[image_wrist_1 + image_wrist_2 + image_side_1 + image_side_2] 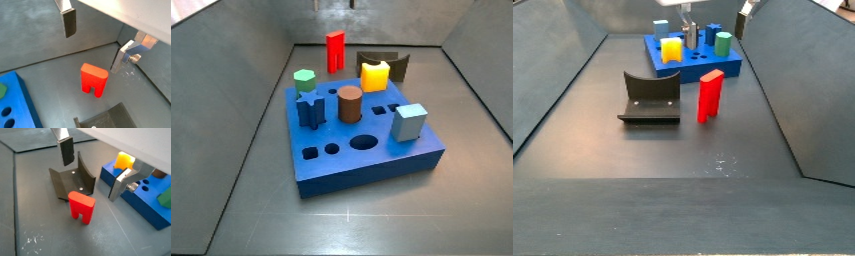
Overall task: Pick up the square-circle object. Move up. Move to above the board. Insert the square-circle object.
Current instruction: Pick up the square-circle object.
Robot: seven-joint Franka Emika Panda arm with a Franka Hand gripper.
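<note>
The red block [711,96] stands upright on the gray floor, prongs down, untouched by anything. In a side view it sits toward the far edge of the bench [335,50], just beside the fixture [385,62] and beyond the blue board [365,150]. In both wrist views we look down on its flat top with the slot opening toward the floor [93,80].

We judge that we are at the first step: the pick-up is not yet done. The gripper [90,170] hangs above the block with its fingers wide apart and nothing between them; one finger [70,24] and its partner [121,57] show on either side of the block [81,208], well clear of it. In a side view the gripper [714,17] is up near the top of the frame, high over the block rather than low at it.

Farther off, the board [694,55] carries a yellow peg [374,75], a brown cylinder [349,103], a green peg [303,78] and a light-blue cube [410,122], with several holes open at its near side.

Next, we think, we need to centre the open fingers over the block's narrow faces, descend straight, and close without tipping it into the fixture.
</note>
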